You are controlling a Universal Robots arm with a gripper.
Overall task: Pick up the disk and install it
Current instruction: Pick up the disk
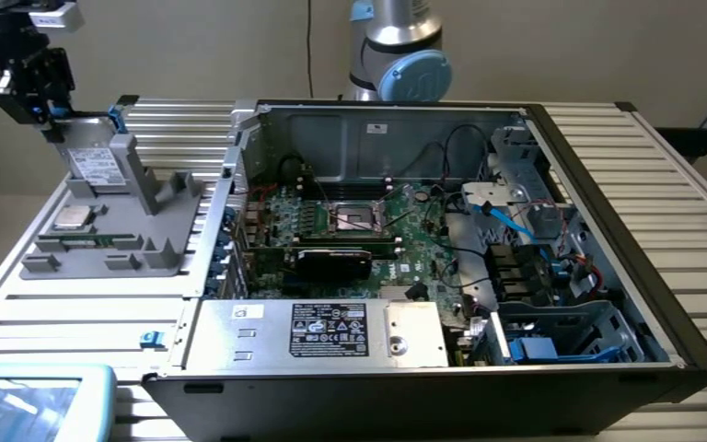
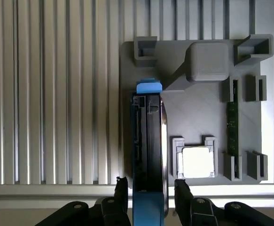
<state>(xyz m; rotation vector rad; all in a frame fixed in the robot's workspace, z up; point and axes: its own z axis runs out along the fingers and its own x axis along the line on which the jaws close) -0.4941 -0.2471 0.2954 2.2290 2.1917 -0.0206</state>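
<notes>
The disk (image 1: 93, 164) stands on edge in a slot of the grey parts holder (image 1: 133, 241) at the exterior view's left, its white label facing out and a blue frame around it. My gripper (image 1: 49, 124) hangs just above the disk's upper end. In the wrist view the disk (image 2: 148, 136) appears edge-on, dark with a blue tab, running between my two black fingers (image 2: 121, 188). The gripper (image 2: 151, 190) is open and straddles the disk, with a narrow gap on each side.
A square silver processor chip (image 2: 198, 162) and a green memory stick (image 2: 231, 127) also sit in the holder (image 2: 198, 113). The open computer case (image 1: 599, 157) lies at the exterior view's right, with a grey power supply box (image 1: 329, 331) and a drive cage (image 1: 562, 331).
</notes>
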